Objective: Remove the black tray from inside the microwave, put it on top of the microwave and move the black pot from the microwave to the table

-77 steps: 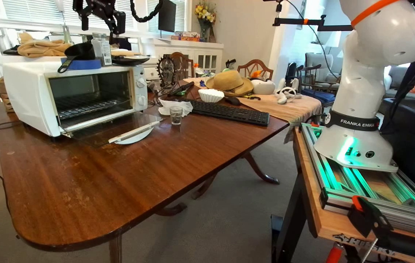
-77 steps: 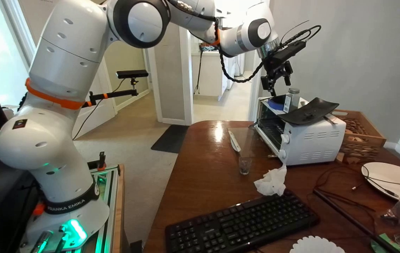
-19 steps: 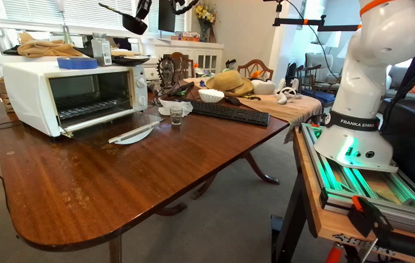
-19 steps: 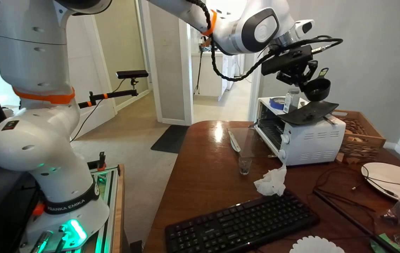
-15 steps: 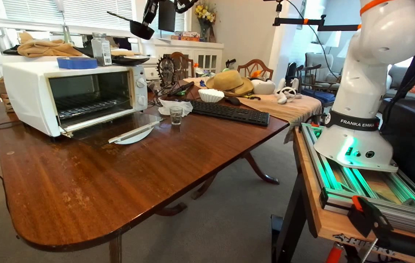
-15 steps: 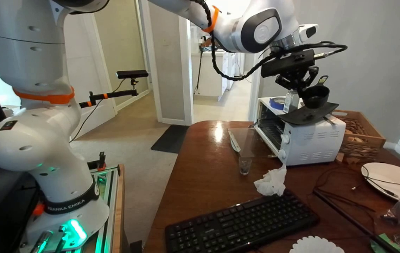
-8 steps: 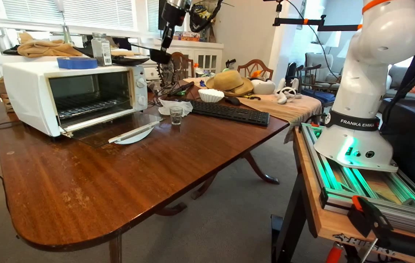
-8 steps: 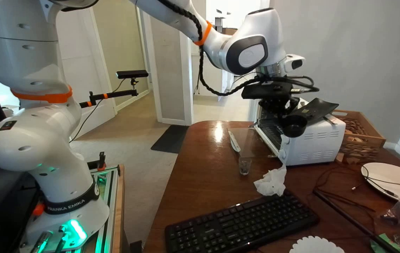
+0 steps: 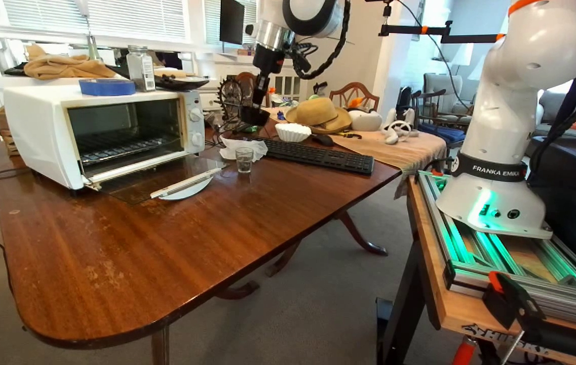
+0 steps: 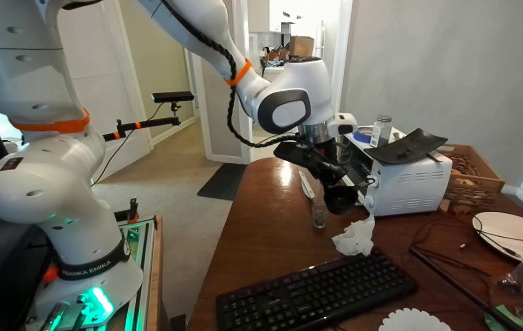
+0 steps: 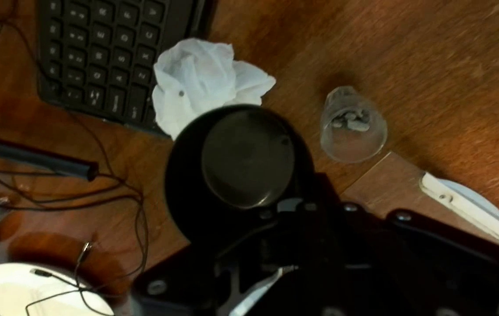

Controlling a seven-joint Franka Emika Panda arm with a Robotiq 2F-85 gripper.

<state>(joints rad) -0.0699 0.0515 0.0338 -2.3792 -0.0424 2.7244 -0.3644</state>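
We see bare counter (image 9: pixel 130 248) before the open toaster oven (image 9: pixel 39 132), out to the rounded edge; our pincer (image 11: pixel 288 207) is clamped on the rim of the pot (image 11: pixel 247 158), which hangs above the counter.

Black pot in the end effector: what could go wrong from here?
1. The black pot looks tilted in an exterior view and seems held by its rim, so it might swivel or slip on contact.
2. A glass tumbler stands on the table, next to the pot in the wrist view; a low sideways sweep could knock it over.
3. Crumpled white paper overlaps the keyboard nearby; set down there, the pot might sit unevenly.
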